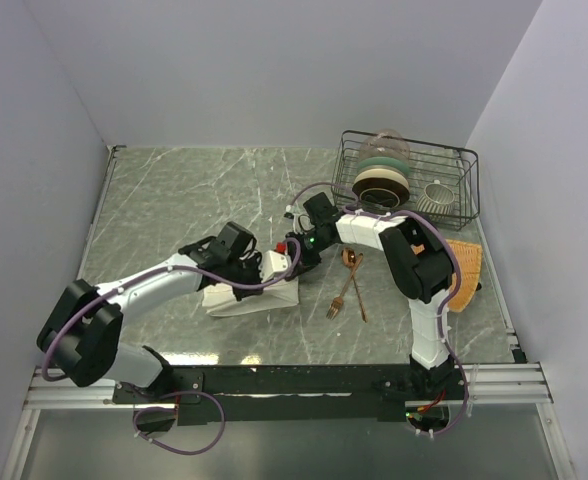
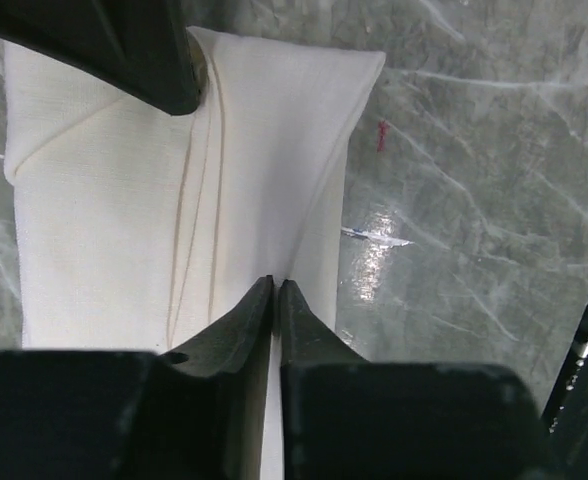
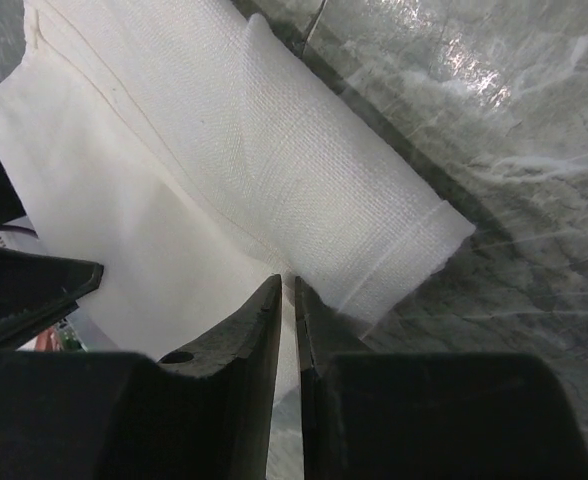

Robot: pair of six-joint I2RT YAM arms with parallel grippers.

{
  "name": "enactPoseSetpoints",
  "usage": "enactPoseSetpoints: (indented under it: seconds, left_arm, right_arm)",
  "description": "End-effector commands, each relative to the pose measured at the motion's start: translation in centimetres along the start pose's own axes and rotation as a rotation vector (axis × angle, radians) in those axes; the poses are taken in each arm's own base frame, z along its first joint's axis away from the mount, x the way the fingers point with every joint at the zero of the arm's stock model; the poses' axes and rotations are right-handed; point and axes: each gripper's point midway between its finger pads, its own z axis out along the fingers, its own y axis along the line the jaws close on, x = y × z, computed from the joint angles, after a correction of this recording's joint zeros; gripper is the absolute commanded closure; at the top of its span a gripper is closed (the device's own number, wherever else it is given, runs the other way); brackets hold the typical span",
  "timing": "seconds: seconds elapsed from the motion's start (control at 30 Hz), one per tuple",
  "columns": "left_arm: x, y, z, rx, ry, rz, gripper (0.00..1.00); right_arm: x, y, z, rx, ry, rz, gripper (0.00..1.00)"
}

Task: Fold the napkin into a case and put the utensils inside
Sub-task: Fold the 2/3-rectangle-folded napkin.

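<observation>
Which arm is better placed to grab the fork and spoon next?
Probably right: the right end effector is nearer the copper-coloured metal fork and spoon; the left end effector sits at the cream-white cloth napkin.

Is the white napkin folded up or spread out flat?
Folded. The napkin is doubled over into a strip, with layered edges and creases showing. The left gripper and right gripper each pinch its cloth.
</observation>
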Motion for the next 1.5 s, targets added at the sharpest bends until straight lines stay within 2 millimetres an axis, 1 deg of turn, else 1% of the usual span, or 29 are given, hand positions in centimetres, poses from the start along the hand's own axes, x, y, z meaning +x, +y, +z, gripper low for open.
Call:
enactPoseSetpoints:
  seconds: [0.0,0.03,0.13,0.27,0.37,0.47,0.6,0.7,0.73,0.77,0.83,0.87,0.93,0.97,1.0,1.03,1.07,1.1,1.13,1.17,1.2,1.23,1.27,1.3,1.33,1.37,1.4,1.43,1.47]
  left_arm:
    - [-0.4,-1.5,0.4,0.014,-0.027,0.068,0.8]
    - [0.4,-2.0,0.8,0.015,-0.01,0.078,0.73]
    - [1.2,-2.4,1.9,-0.027,0.02,0.106,0.65]
    - [2.7,-2.1,3.5,-0.06,0.098,0.113,0.6]
    - [2.9,-1.6,3.9,-0.091,0.109,0.125,0.56]
    - [3.8,-1.7,4.5,-0.094,0.143,0.155,0.55]
    - [6.2,-2.2,5.2,-0.086,0.212,0.186,0.58]
    - [7.1,-2.9,5.4,-0.045,0.245,0.182,0.7]
    - [7.0,-3.0,5.3,-0.026,0.231,0.168,0.86]
    - [6.8,-3.3,5.1,-0.002,0.218,0.155,0.92]
    - [5.9,-3.0,4.2,0.025,0.196,0.115,0.99]
    - [5.0,-3.9,4.0,0.09,0.156,0.1,0.99]
    - [3.6,-3.4,2.8,0.13,0.125,0.034,0.99]
    - [2.6,-3.9,2.5,0.189,0.085,0.009,0.99]
    - [0.9,-3.3,1.9,0.203,0.046,-0.006,0.99]
    - [1.2,-2.9,1.4,0.231,0.055,-0.07,0.99]
    - [0.8,-2.8,1.0,0.261,0.042,-0.099,0.99]
    - [-1.1,-2.3,0.5,0.292,-0.013,-0.109,0.99]
    - [-0.6,-2.0,0.3,0.32,-0.001,-0.166,0.99]
    - [-1.0,-1.7,0.1,0.338,-0.015,-0.178,0.99]
    - [-2.3,-1.0,-0.2,0.349,-0.048,-0.181,0.99]
    - [-1.7,-0.5,-0.2,0.368,-0.038,-0.224,0.99]
    - [-2.5,0.4,-0.3,0.366,-0.055,-0.227,0.99]
    - [-2.5,1.2,-0.5,0.374,-0.072,-0.262,0.99]
    - [-2.0,1.7,0.0,0.394,-0.063,-0.298,0.99]
    - [-2.4,2.4,-0.3,0.402,-0.066,-0.318,0.99]
    - [-2.1,3.2,-0.3,0.406,-0.071,-0.352,0.99]
    - [-1.7,3.4,0.3,0.438,-0.071,-0.392,0.99]
    - [-2.1,4.0,0.2,0.448,-0.079,-0.407,0.99]
  right_arm:
    - [0.8,-4.0,0.7,0.151,0.026,-0.01,0.81]
    - [0.7,-4.0,0.7,0.151,0.023,-0.01,0.81]
    - [0.6,-4.0,0.7,0.148,0.021,-0.007,0.81]
    - [0.7,-4.0,0.8,0.147,0.024,-0.004,0.81]
    - [0.7,-4.2,0.8,0.149,0.026,-0.002,0.81]
    - [0.9,-4.1,0.9,0.148,0.03,-0.007,0.81]
    - [0.8,-4.3,0.9,0.153,0.03,-0.01,0.81]
    - [0.6,-4.1,0.9,0.15,0.029,-0.016,0.81]
    - [0.5,-4.2,0.9,0.151,0.029,-0.017,0.81]
    - [0.5,-4.2,0.9,0.153,0.03,-0.018,0.81]
    - [0.6,-4.3,0.8,0.154,0.031,-0.028,0.81]
    - [0.6,-4.3,0.8,0.154,0.031,-0.031,0.81]
    - [0.4,-4.1,0.8,0.152,0.032,-0.043,0.81]
    - [0.5,-4.2,0.8,0.153,0.033,-0.04,0.81]
    - [0.4,-4.1,0.8,0.152,0.032,-0.047,0.81]
    - [0.4,-4.2,0.7,0.152,0.03,-0.052,0.81]
    - [0.3,-4.1,0.7,0.153,0.03,-0.057,0.81]
    - [0.1,-4.1,0.6,0.152,0.027,-0.066,0.81]
    - [0.1,-4.1,0.6,0.152,0.029,-0.069,0.81]
    - [0.2,-4.1,0.6,0.155,0.03,-0.073,0.81]
    - [0.1,-4.2,0.6,0.155,0.029,-0.079,0.81]
    - [0.1,-4.2,0.6,0.155,0.029,-0.081,0.81]
    - [0.1,-4.1,0.6,0.155,0.03,-0.082,0.81]
    - [0.0,-4.1,0.6,0.152,0.031,-0.087,0.81]
    - [0.0,-4.1,0.6,0.152,0.029,-0.086,0.81]
    - [0.0,-4.1,0.6,0.152,0.029,-0.086,0.81]
    - [0.0,-4.1,0.6,0.15,0.029,-0.088,0.81]
    - [0.1,-4.0,0.6,0.149,0.031,-0.091,0.81]
    - [0.1,-4.1,0.6,0.147,0.029,-0.092,0.81]
